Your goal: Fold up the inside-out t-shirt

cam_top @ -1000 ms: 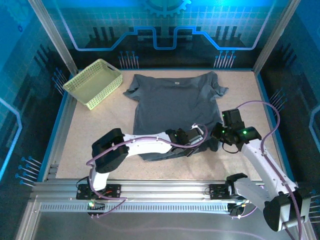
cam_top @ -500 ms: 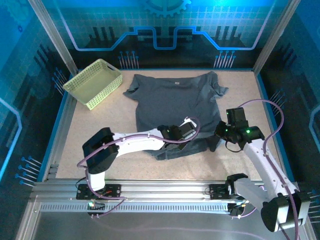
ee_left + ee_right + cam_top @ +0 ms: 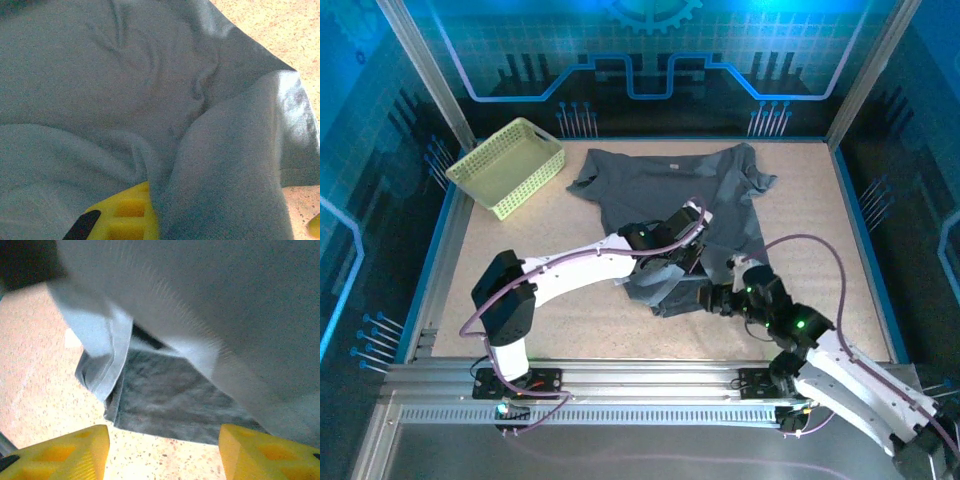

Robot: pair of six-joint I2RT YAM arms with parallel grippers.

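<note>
**Spotter:** What's in each hand?

**Me:** My left gripper (image 3: pixel 672 258) is clamped tight on a bunch of the inside-out t-shirt (image 3: pixel 670 190). On its wrist camera the cloth drapes right over my yellow finger (image 3: pixel 125 217). My right gripper (image 3: pixel 165 445) has its jaws apart, and there is nothing between them.

**Spotter:** Where's the shirt from there?

**Me:** The body lies flat beyond the left gripper, with the sleeves and collar end farthest off. The lower part is gathered up in a heap at the gripper. The hem (image 3: pixel 110 355) hangs just ahead of my right gripper and above it. A lower layer lies on the table (image 3: pixel 520 270) in front.

**Spotter:** How will you finish the fold?

**Me:** I judge that I'm carrying the bottom edge up over the body. I'd close the right gripper on the hem, taking the same layer the left one has. Then I'd bring both hands level and pull the edge taut between them. I'd set it down low before letting go, so the crease comes out straight. The risk is pinching the under layer along with it.

**Spotter:** How will the material behave?

**Me:** It's matte slate-grey fabric, soft and wrinkly, with a stitched band along the edge. I expect it to sag between the grippers and drag into folds. The pale lattice basket (image 3: pixel 485 147) is rigid plastic. It sits well apart, off to the left beyond the left gripper.
</note>
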